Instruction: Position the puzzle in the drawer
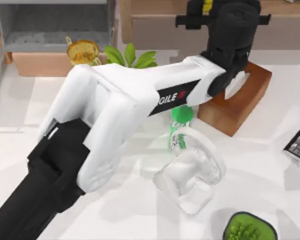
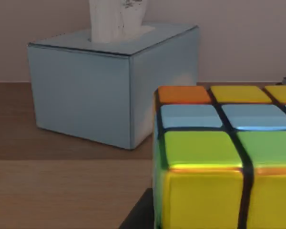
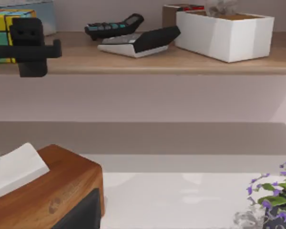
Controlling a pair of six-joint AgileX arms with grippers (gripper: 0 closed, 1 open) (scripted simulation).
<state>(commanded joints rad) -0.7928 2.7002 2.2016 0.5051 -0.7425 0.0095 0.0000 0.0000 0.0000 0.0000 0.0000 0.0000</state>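
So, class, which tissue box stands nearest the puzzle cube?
The pale blue one on the shelf, just behind the cube; the brown wooden one sits down on the table.

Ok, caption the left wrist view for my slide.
Puzzle close up on the wooden shelf, pale blue tissue box beside it.

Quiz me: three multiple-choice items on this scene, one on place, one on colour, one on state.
1. The small multicoloured tiled puzzle cube sits: A on the floor; B on the long brown wooden shelf; C on a keyboard.
2. The tissue box beside it is: A pale blue; B red; C black.
3. The grey-lined, tan-fronted drawer is: A shut; B removed; C open.
Key: B, wood lies under it, left gripper close by; A, its walls show pale blue; C, its grey inside shows.
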